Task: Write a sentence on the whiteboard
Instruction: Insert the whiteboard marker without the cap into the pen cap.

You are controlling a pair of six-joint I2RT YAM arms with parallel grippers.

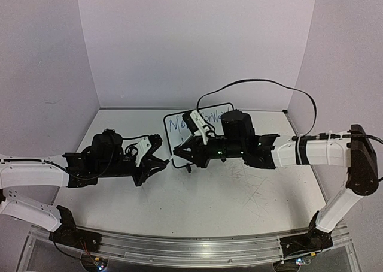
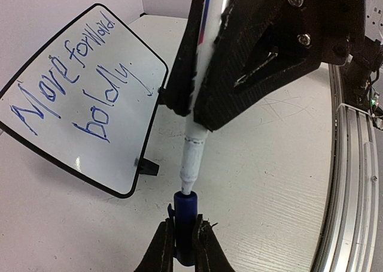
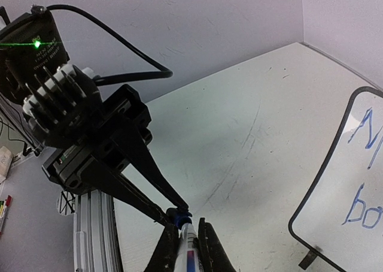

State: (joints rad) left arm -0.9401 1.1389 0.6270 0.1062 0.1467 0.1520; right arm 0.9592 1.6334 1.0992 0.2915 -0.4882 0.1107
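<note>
Blue plastic marker cap (image 2: 184,209) pinched in left gripper (image 2: 183,225), jaws nearly closed on it. White cylindrical marker (image 2: 194,147) clamped in right gripper (image 3: 189,227), jaws nearly closed, tip in the cap's mouth. Small black-framed whiteboard (image 2: 122,155) stands tilted on scuffed white tabletop (image 2: 269,182), at 10 o'clock from the cap in left wrist view and 12 o'clock from both grippers in top view. Blue handwritten sentence (image 2: 84,83) "Move forward boldly" on it, two lines.

Blue sentence (image 2: 66,74); whiteboard (image 2: 122,143) white, black frame; marker (image 2: 192,155) beside whiteboard white, cap (image 2: 185,209) blue; tabletop (image 2: 269,164) white, grey scuffs
</note>
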